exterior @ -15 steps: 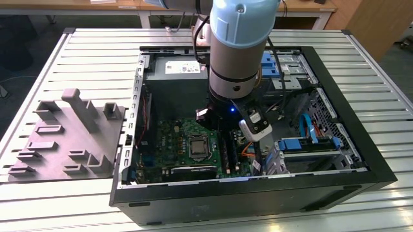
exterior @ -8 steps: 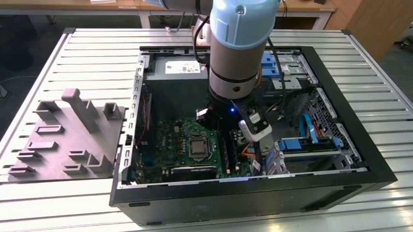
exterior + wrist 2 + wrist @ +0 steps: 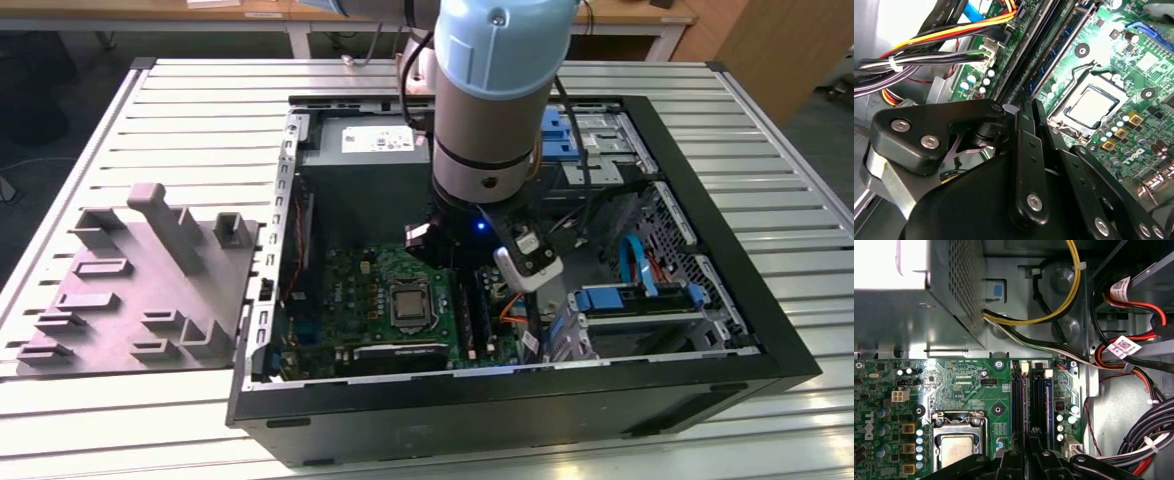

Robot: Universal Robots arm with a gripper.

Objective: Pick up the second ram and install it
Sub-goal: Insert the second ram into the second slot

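Note:
My gripper (image 3: pixel 470 285) reaches down inside the open computer case, over the memory sockets of the green motherboard (image 3: pixel 360 290). In both wrist views its black fingers (image 3: pixel 1024 125) stand almost together. Between them is the second ram (image 3: pixel 1039 400), a thin dark board with black chips, standing on edge along one long black socket. In the second wrist view the stick (image 3: pixel 1056 50) runs straight away from the fingertips. The gripper (image 3: pixel 1029 452) sits right above that socket, beside the processor socket (image 3: pixel 956 445).
Cable bundles (image 3: pixel 1134 440) lie close beside the sockets, and yellow and black wires (image 3: pixel 1054 310) cross above them. The power supply (image 3: pixel 367 150) and the drive bays (image 3: pixel 587 150) fill the far end of the case. A grey fixture block (image 3: pixel 140 280) lies on the slatted table at the exterior view's left.

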